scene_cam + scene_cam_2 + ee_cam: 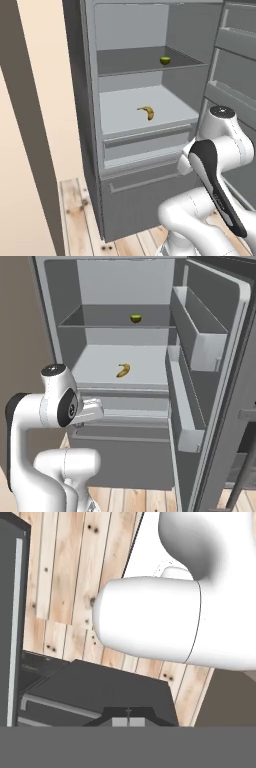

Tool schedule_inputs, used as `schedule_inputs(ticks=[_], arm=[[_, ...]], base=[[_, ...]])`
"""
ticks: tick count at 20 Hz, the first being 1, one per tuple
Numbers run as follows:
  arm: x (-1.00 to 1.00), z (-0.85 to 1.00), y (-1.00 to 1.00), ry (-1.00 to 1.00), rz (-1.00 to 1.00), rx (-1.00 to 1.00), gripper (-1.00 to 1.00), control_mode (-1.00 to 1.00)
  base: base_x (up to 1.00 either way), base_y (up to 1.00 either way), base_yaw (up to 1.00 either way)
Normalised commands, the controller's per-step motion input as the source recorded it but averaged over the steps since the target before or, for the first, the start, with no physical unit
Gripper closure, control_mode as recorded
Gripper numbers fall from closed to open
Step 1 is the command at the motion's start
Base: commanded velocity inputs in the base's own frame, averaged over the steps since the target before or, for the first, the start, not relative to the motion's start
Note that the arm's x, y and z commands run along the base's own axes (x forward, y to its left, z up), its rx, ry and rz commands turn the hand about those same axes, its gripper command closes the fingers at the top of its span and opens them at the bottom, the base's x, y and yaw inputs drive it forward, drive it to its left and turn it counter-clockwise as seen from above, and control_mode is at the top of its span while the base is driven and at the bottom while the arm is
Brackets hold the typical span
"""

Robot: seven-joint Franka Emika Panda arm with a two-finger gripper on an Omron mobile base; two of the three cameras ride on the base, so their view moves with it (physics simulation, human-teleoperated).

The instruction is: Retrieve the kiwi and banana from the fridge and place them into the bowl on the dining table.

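The tall dark-grey fridge (90, 150) stands open, its pale grey shelved interior taking the middle of both base views, with its door (220, 381) swung out along the right edge of the right base view and carrying two pale door bins (200, 341). The small rounded yellow-green kiwi (165, 60) sits on the darker upper shelf (130, 62), toward the upper right of the left base view, near the shelf's front edge. The small curved yellow banana (146, 112) lies flat on the pale lower shelf (125, 107) below it, about mid-shelf, well apart from the kiwi; in the right base view its long axis runs diagonally from lower left to upper right. Nothing else lies on either shelf near the fruit. The white arm (220, 150) rises folded in front of the closed bottom drawer (145, 192), at the lower right of the left base view, below both shelves. The pincer's two pale grey tips (128, 721), at the bottom centre of the hand view, are pressed together with nothing between them, against a dark grey surface.
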Motion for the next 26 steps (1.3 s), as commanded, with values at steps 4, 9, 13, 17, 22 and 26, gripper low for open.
schedule_inputs(ticks=[4,9,13,17,22,26], arm=[[0.0,0.0,0.0,0.0,0.0,0.0,1.0,1.0],[0.0,0.0,0.0,0.0,0.0,0.0,1.0,1.0],[0.0,0.0,0.0,0.0,0.0,0.0,1.0,1.0],[0.0,0.0,0.0,0.0,0.0,0.0,1.0,1.0],[0.0,0.0,0.0,0.0,0.0,0.0,1.0,1.0],[0.0,0.0,0.0,0.0,0.0,0.0,1.0,1.0]], base=[[0.42,0.16,-0.04],[0.49,0.21,-0.05],[0.52,0.26,-0.06],[0.48,0.22,-0.07],[0.45,0.1,-0.12],[0.45,0.03,-0.22]])
